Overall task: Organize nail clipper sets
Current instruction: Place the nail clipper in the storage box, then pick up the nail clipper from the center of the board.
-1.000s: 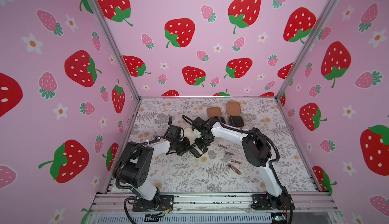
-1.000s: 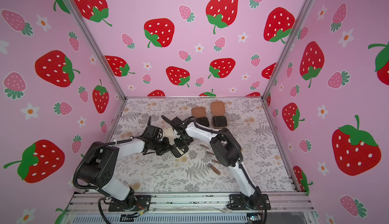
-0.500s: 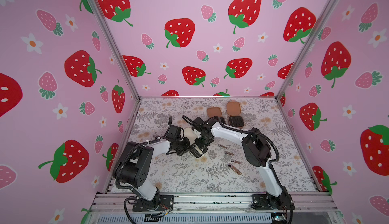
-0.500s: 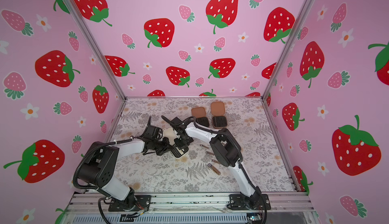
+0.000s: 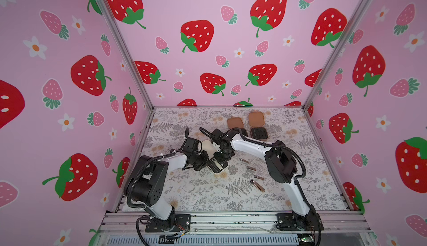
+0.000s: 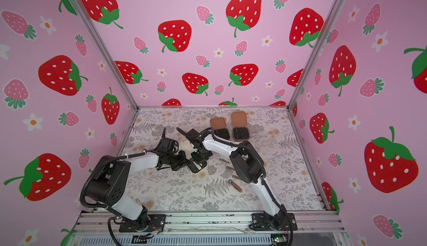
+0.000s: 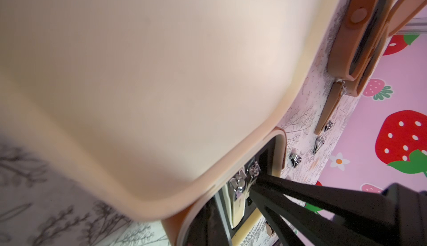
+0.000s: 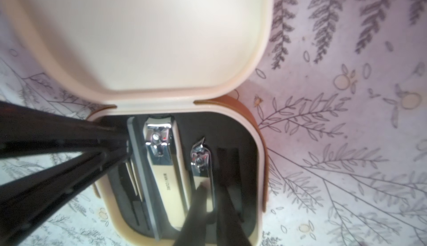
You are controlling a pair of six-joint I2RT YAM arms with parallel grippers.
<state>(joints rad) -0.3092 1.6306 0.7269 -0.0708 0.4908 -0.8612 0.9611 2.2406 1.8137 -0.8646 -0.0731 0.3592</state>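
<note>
my right gripper (image 8: 211, 194), jaws slightly apart, straddles the small silver-and-cream metal clipper (image 8: 199, 161) lying in the open cream rounded-square case (image 8: 258, 164). my left gripper (image 7: 254, 183), jaws together, rests inside it just beside. if i rise askew, i could drag the clipper out.

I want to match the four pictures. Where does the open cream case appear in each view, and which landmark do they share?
In a top view: the cream case lies mid-mat, near the centre.
In a top view: the case, likewise near the centre.
Left wrist: the case, its lid filling most of the picture.
Right wrist: the case, central, open, clippers inside.
Shared landmark: the fern-printed mat.
</note>
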